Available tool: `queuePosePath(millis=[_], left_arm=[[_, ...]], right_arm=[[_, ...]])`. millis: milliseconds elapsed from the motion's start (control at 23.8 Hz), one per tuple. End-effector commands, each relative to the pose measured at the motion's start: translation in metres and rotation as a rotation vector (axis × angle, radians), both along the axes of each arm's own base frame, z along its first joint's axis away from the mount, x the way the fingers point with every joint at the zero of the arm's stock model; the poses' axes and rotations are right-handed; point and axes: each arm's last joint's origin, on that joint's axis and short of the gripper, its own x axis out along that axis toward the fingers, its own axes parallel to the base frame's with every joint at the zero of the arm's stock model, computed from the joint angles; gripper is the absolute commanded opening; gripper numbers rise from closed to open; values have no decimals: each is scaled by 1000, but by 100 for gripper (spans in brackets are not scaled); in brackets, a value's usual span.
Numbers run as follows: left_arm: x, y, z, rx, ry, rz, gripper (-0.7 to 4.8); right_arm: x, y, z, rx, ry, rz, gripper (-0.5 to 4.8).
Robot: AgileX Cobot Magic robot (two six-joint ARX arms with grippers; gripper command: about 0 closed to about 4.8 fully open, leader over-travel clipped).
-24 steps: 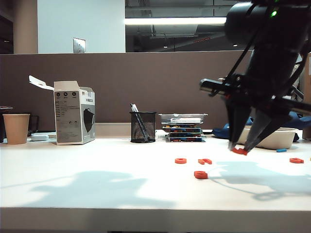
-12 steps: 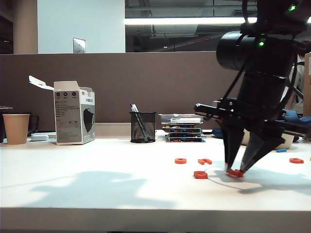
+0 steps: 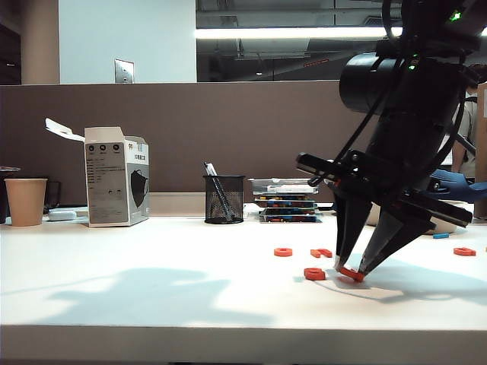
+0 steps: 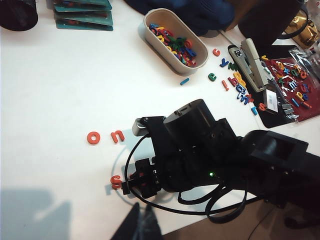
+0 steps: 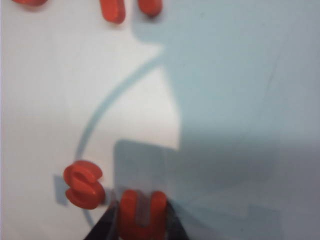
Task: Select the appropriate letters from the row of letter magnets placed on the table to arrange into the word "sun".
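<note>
The right gripper (image 3: 349,271) points down at the white table (image 3: 152,296), right of centre and toward the near edge. Its two dark fingers (image 3: 344,232) are closed on a small orange-red letter (image 3: 351,273), the "u", held at the table surface or just above it; which one cannot be told. In the right wrist view the same gripper (image 5: 142,220) pinches the u (image 5: 142,212) by its two sides.

Just left of the held piece, the orange-red "s" (image 3: 314,274) lies flat on the table, close to the u but apart from it. The right wrist view shows the s (image 5: 84,184) clearly beside the u.

Farther back and a little left lie two more orange-red letters, an "o" (image 3: 283,252) and an "n" (image 3: 321,252), side by side with a small gap. One more orange-red magnet (image 3: 464,251) lies alone, well apart at the far right, with a small blue piece (image 3: 440,236) near it.

The left gripper (image 4: 138,225) shows only as dark finger shapes at the edge of the left wrist view, held high over the table; it is closed and empty.

Along the far edge of the table stand a paper cup (image 3: 25,201), a white carton (image 3: 116,177), a black mesh pen holder (image 3: 224,198) and a stack of flat cases (image 3: 287,200). The left wrist view also shows an oval tray (image 4: 165,50) filled with coloured letters.
</note>
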Motion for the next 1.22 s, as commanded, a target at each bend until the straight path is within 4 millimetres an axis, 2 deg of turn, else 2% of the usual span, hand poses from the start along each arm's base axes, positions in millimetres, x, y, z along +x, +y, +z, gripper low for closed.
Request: queuePosePath(millis=[42, 377, 713, 797, 964, 1132, 1216], left_arm=[[-1, 0, 2, -7, -9, -3, -5], [-1, 0, 2, -7, -9, -2, -5], [-1, 0, 2, -8, -9, -2, -5], [-1, 0, 2, -7, -9, -3, -5], [-1, 0, 2, -7, -9, -2, -5], [-1, 0, 2, -7, -9, -3, -5], [-1, 0, 2, -7, -9, -2, -5]], right_arm=[[-8, -5, -11, -123, 61, -22, 85], [-10, -10, -12, -243, 52, -47, 85], [-11, -11, -12, -251, 58, -47, 86], [-11, -11, -12, -251, 57, -47, 129], [-10, -11, -12, -249, 55, -47, 141], [-10, -11, -12, -247, 54, -47, 213], [-10, -10, -12, -244, 53, -47, 232]])
